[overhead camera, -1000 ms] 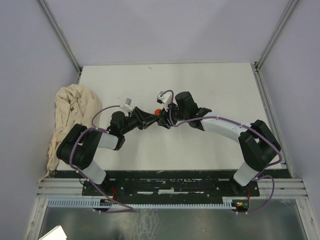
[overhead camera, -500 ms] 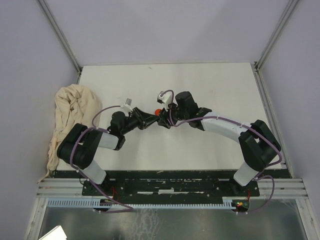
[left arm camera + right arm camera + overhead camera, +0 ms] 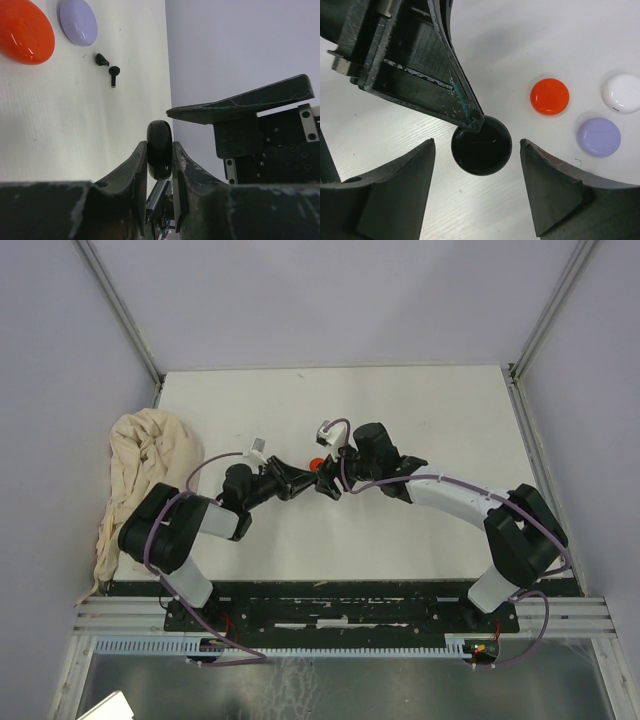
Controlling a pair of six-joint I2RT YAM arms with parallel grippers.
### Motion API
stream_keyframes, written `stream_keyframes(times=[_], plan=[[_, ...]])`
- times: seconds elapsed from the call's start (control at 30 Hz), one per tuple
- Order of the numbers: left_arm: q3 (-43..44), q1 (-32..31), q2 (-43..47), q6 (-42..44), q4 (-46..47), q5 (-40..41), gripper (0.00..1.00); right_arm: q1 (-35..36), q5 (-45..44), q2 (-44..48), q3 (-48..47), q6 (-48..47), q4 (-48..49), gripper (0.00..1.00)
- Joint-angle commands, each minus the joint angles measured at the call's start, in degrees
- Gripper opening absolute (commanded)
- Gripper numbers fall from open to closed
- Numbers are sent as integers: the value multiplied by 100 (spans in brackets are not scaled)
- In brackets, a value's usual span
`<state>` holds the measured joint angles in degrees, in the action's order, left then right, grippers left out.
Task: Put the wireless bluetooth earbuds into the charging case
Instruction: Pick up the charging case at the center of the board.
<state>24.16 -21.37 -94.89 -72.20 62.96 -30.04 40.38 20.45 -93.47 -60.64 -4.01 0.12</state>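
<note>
My left gripper (image 3: pixel 160 167) is shut on a round black charging case (image 3: pixel 160 147), held on edge above the white table; the case looks closed. My right gripper (image 3: pixel 477 147) stands open on either side of the same case (image 3: pixel 481 145), its fingers (image 3: pixel 405 185) apart from it. The left gripper's finger (image 3: pixel 420 75) overlaps the case's top. Two tiny black stemmed earbuds (image 3: pixel 102 59) (image 3: pixel 114 74) lie on the table beyond it. In the top view both grippers meet at mid-table (image 3: pixel 318 480).
Closed round cases lie on the table: a red one (image 3: pixel 549 96), a white one (image 3: pixel 621 93) and a lilac one (image 3: pixel 598 136). A crumpled beige cloth (image 3: pixel 140 470) is heaped at the left table edge. Frame posts stand at the far corners.
Both arms have shifted only slightly at mid-table, the right elbow a little to the right. The left gripper keeps its hold on the black case.
</note>
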Motion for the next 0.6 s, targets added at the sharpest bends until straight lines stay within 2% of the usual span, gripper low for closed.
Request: stream_keyframes(times=[0.0,0.17,0.33,0.57], plan=[[149,-21,-131,-118,386,141,3,-31,-129,542,93,180,405,79],[203,17,-257,-205,537,107,3,-158,-686,986,214,495,388,90],[251,27,-258,-213,567,47,3,-289,-1833,1137,62,854,-221,95],[250,22,-264,-228,566,21,3,-291,-1913,892,207,983,-187,98]])
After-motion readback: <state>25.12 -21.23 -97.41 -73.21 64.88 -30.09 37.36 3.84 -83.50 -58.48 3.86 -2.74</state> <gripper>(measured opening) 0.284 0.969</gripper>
